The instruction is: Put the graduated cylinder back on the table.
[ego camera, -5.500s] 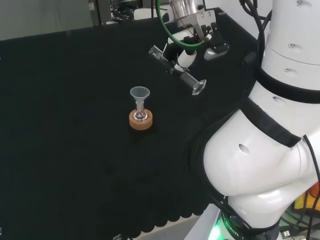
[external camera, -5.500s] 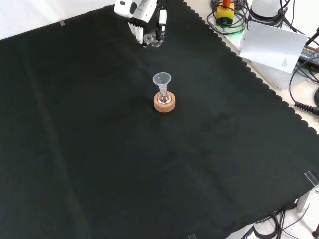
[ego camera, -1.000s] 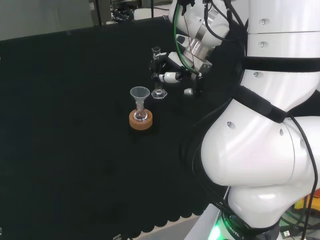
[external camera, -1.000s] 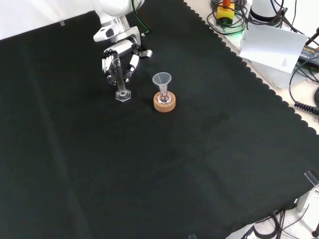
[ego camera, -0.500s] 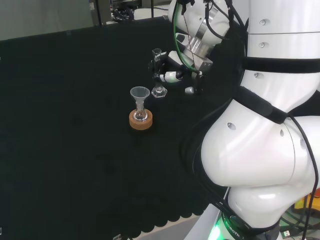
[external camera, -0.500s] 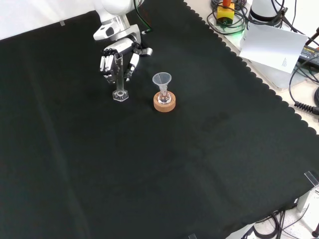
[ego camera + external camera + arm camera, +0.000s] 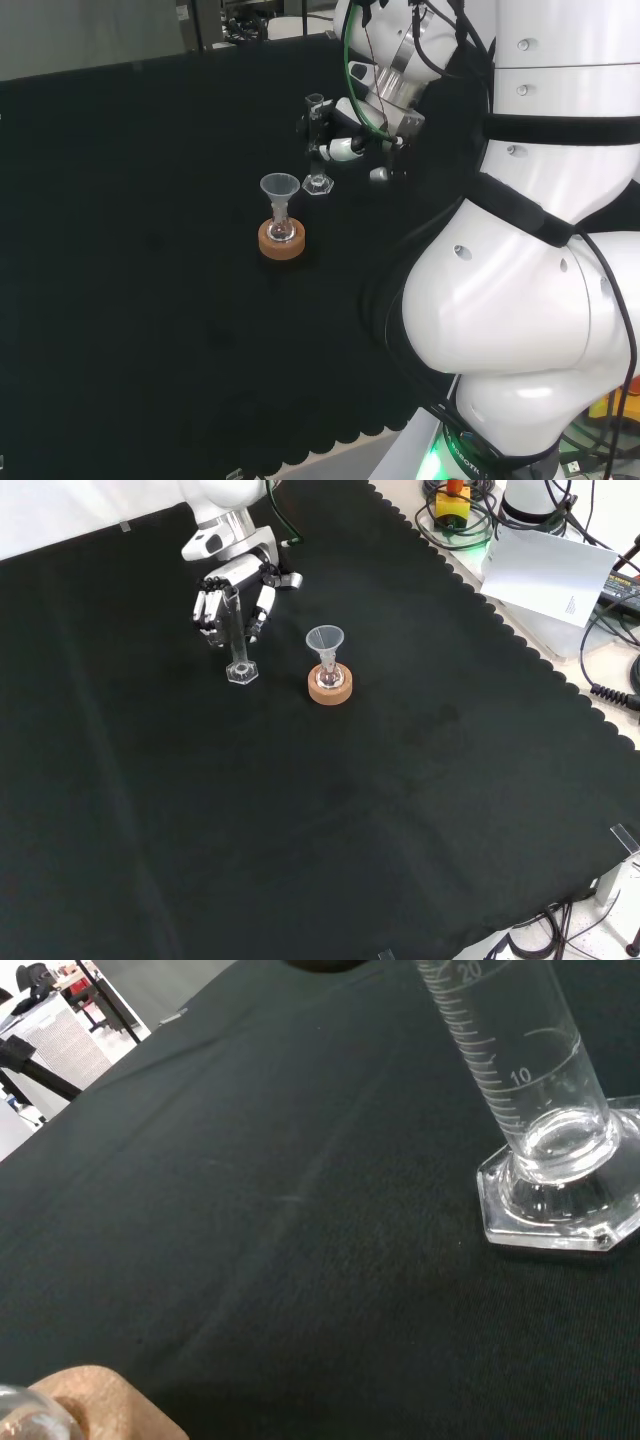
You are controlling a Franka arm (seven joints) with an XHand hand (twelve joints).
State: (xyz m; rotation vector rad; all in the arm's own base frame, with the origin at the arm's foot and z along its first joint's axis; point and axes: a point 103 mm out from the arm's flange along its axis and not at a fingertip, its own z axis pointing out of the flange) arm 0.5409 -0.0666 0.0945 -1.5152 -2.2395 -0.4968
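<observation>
The black and white robot hand hangs over the table with its fingers pointing down and only slightly bent, arranged on both sides of the upper part of the clear glass graduated cylinder. In the front view the fingers look spread a little apart around the tube rather than pressed onto it; whether any of them touches the glass cannot be told, since the tube is transparent and crosses the hand. In the head view the robot hand sits at 3 o'clock of the graduated cylinder, with dark fingertips next to the top of the tube.

The graduated cylinder stands upright, its hexagonal foot flat on the black cloth, as the wrist view shows from close by; its upper end is cut off there. What it contains cannot be made out.

In the front view, the cylinder's foot lies at about 6 o'clock of the hand, and near it at 4 o'clock stands a small clear flask carrying a clear funnel on a round cork ring, apart from the cylinder.
</observation>
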